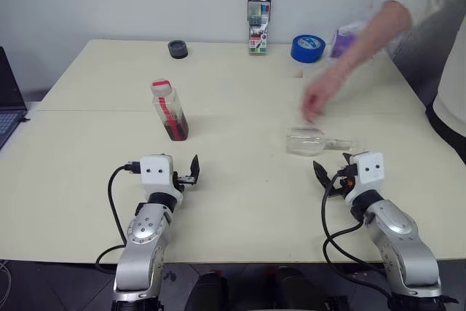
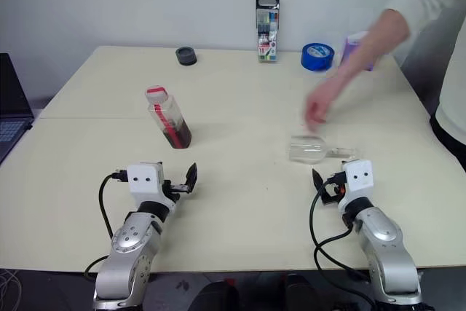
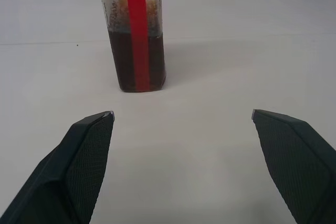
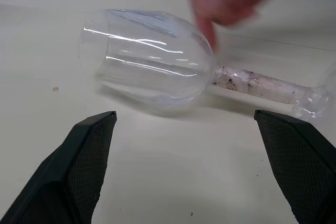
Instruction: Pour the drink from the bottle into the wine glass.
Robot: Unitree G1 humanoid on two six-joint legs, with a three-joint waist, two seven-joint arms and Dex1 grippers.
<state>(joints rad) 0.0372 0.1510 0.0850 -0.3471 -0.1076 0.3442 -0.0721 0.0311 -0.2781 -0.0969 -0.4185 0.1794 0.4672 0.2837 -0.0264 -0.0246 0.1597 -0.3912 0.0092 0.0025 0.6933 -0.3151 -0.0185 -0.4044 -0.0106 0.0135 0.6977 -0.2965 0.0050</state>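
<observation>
Left gripper [image 3: 182, 114] is hovering over the table [image 1: 240, 202], fingers spread wide and holding nothing. Just ahead of it, the bottle [image 1: 170, 111] is standing upright with the dark drink [image 3: 136, 61] filling its lower part.

Right gripper [image 4: 184, 114] is likewise standing wide open and empty. Directly ahead, the wine glass [image 4: 152, 56] is lying on its side, foot toward the gripper's right. A person's hand [image 1: 318, 100] is reaching in just beyond the glass; contact cannot be told.
</observation>
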